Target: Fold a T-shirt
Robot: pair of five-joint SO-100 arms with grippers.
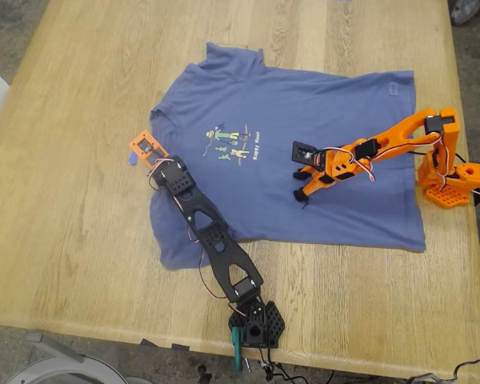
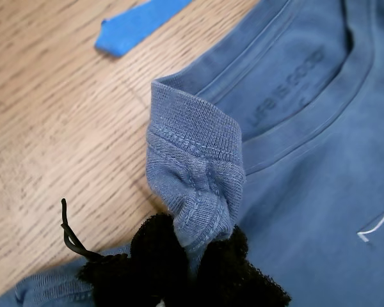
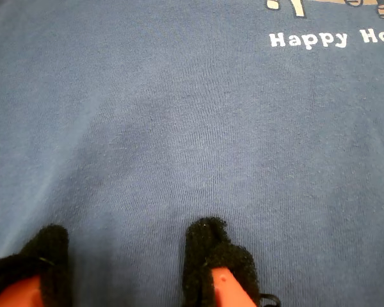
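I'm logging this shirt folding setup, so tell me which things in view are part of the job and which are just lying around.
Part of the job:
T-shirt
my first gripper, shut on the collar
my second gripper, open on the shirt front

Just lying about:
blue tape scrap on the table

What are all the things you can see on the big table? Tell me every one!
T-shirt: one, slate blue, spread flat mid-table.
Cartoon print: one, yellow-green with white lettering, on the chest.
Tape scrap: one, blue, on the wood beside the collar.
Table: one, light wood, under everything.
My first gripper: black arm, shut on the bunched collar.
My second gripper: orange arm, open, fingertips on the shirt front.
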